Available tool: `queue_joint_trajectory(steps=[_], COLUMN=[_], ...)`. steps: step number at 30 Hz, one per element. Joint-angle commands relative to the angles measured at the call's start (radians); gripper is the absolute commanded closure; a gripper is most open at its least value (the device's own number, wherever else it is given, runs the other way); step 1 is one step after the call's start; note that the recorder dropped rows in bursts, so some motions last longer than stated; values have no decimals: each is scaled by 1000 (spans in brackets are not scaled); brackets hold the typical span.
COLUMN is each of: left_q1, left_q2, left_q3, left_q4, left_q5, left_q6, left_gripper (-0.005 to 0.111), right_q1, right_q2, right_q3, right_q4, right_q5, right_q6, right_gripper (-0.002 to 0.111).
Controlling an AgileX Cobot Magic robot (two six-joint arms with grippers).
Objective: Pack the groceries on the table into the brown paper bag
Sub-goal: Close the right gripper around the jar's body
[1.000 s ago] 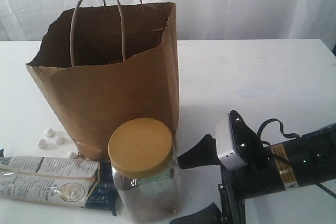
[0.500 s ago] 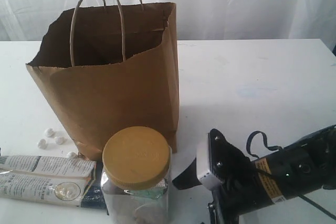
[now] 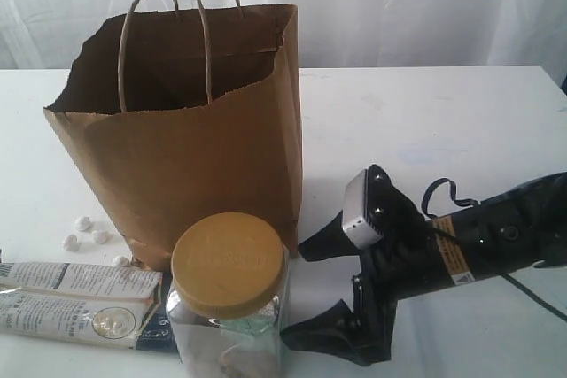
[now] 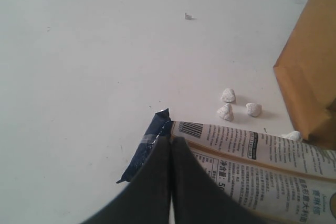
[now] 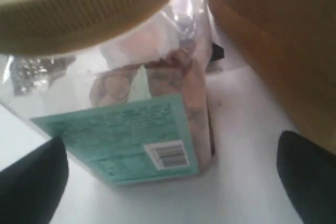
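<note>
The brown paper bag (image 3: 190, 130) stands open on the white table (image 3: 425, 121). In front of it stands the clear jar with a yellow lid (image 3: 229, 258). My right gripper (image 3: 295, 294) is open just right of the jar, fingers pointing at it and touching nothing. In the right wrist view the jar (image 5: 142, 124) with its teal label lies ahead of the open right gripper (image 5: 170, 148), beside the bag (image 5: 273, 40). The long white-black twin packet (image 3: 80, 303) lies left of the jar. My left gripper (image 4: 170, 140) is shut and empty, its tips over the packet's (image 4: 257, 153) dark end.
Several small white lumps (image 3: 84, 223) lie on the table by the bag's left foot, also near the bag's corner (image 4: 307, 87) as lumps (image 4: 227, 96) in the left wrist view. A white curtain (image 3: 425, 6) hangs behind the table.
The jar has shifted a little left and nearer the front edge. My right gripper dipped low, then rose again, and both open fingers now point at the jar. The left gripper stays shut.
</note>
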Motion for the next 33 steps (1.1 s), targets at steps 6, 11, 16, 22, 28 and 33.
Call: queue_joint_trajectory(steps=[6,11,16,22,28,33], left_q1=[-4,-4,-4,-4,-4,-4], left_q2=[-5,-5,-5,-5,-5,-5], left_q3=[1,1,1,1,1,1], left_q4=[-7,-7,-7,-7,-7,-7], left_q5=[-8,-8,-8,-8,-8,-8], left_q6=[-9,-9,-9,-9,-9,-9], left_gripper=[107,107,107,107,107,107], right_q1=[2,75,104,104,104,104], right_q2=[87,87,87,87,87,87], right_q3=[-38,-38,-38,-38,-44,-44], right_q4=[-2,-2,69,81,93,93], right_q5=[-116,-89,-57,-130,-147,-147], right_q6=[-99,-121,-121,-116,-128,-128], right_gripper=[3,3,3,3,3,3])
